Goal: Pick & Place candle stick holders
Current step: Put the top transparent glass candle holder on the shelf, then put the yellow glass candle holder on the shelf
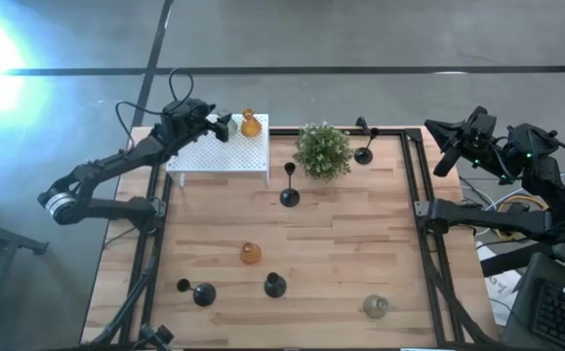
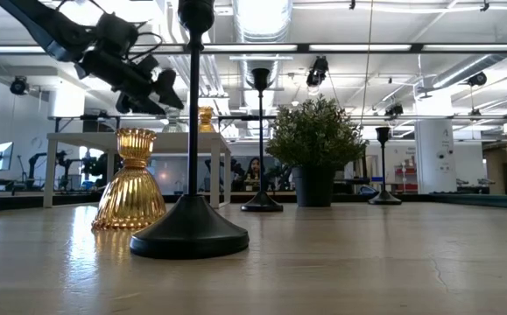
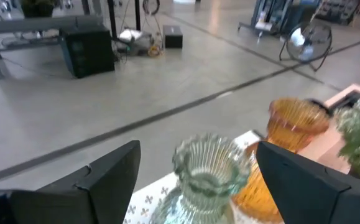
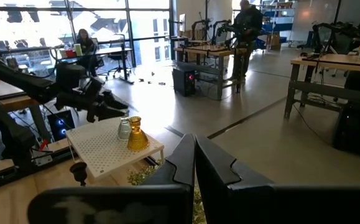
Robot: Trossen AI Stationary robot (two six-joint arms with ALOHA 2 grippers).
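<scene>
On the white perforated box (image 1: 220, 153) at the far left stand a clear glass candle stick holder (image 3: 204, 171) and an amber one (image 3: 295, 121), both on their bases. My left gripper (image 3: 198, 180) is open above the box. Its fingers (image 3: 105, 180) stand on either side of the clear holder's cup, apart from it. On the table, black holders (image 1: 289, 198) (image 1: 364, 153) (image 1: 274, 285) stand upright. An amber one (image 1: 251, 253) and a clear one (image 1: 376, 306) also stand there. My right gripper (image 4: 194, 162) waits shut at the far right, off the table.
A bushy green potted plant (image 1: 322, 149) stands at the far middle, between the white box and a black holder. The middle and right of the wooden table (image 1: 360, 244) are bare wood between the holders. People sit and stand in the room beyond.
</scene>
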